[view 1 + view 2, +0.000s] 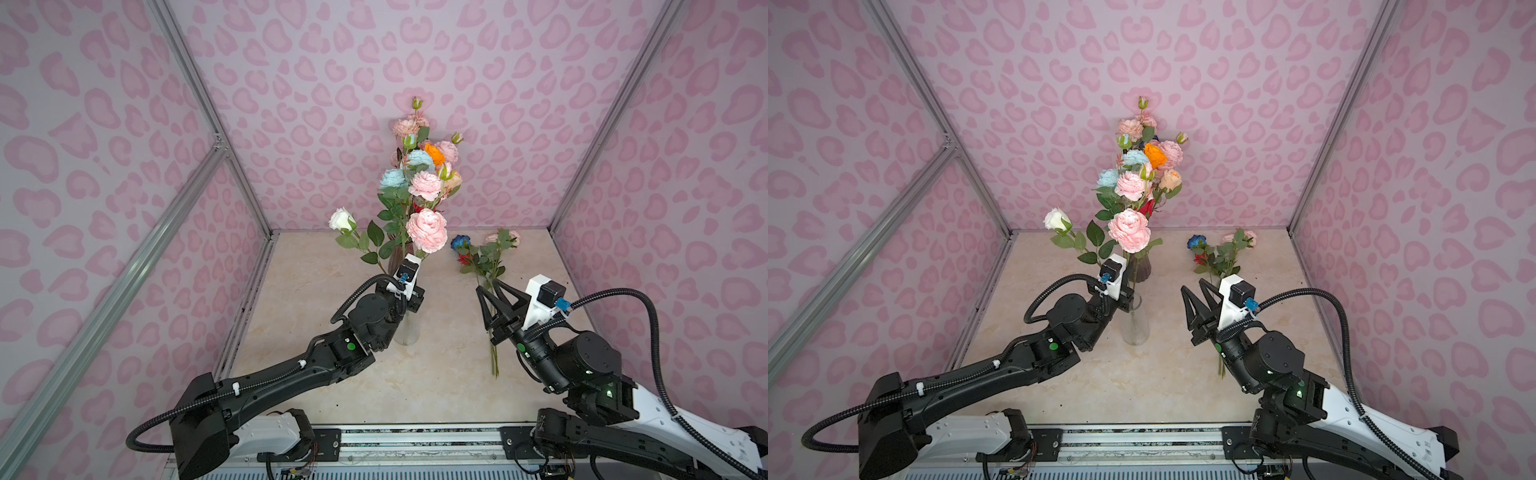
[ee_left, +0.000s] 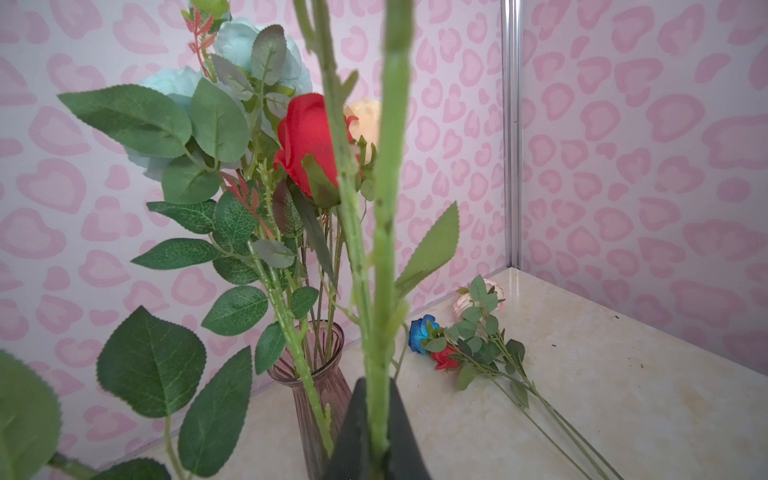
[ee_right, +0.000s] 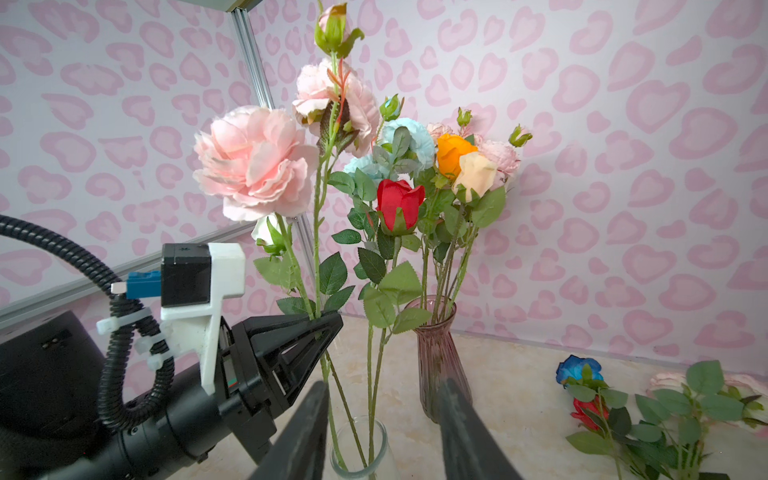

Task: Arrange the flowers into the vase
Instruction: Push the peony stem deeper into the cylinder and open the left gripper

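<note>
Left gripper (image 3: 328, 326) (fingertips (image 2: 357, 436) blurred) clamps peony stem (image 3: 297, 274).

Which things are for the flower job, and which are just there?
For the job:
held flowers, loose flowers, bunch, clear vase, purple vase, left tool, right tool.

Just there:
wallpaper, posts, rail.
</note>
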`<control>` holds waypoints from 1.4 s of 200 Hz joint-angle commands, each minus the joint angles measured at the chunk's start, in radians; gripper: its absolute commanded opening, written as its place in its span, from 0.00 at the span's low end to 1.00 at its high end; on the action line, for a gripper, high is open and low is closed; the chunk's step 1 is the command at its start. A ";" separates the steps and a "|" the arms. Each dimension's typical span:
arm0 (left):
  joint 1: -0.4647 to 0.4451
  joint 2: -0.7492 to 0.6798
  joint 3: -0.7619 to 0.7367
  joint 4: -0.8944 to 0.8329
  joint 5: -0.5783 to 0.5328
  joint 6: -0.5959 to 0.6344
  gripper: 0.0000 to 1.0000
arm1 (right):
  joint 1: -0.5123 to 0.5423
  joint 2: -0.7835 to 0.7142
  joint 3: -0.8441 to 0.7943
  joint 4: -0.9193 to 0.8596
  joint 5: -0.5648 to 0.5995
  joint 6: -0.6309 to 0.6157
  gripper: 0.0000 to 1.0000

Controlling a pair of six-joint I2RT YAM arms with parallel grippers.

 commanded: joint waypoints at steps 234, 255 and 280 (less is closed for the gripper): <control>0.005 -0.120 -0.083 -0.156 0.008 -0.161 0.30 | -0.034 0.002 -0.012 -0.009 -0.010 0.035 0.45; 0.006 -0.154 -0.084 -0.199 0.017 -0.166 0.33 | -0.038 0.006 -0.008 -0.014 -0.012 0.035 0.45; 0.005 -0.192 -0.095 -0.225 0.015 -0.160 0.35 | -0.045 0.010 -0.008 -0.012 -0.010 0.036 0.45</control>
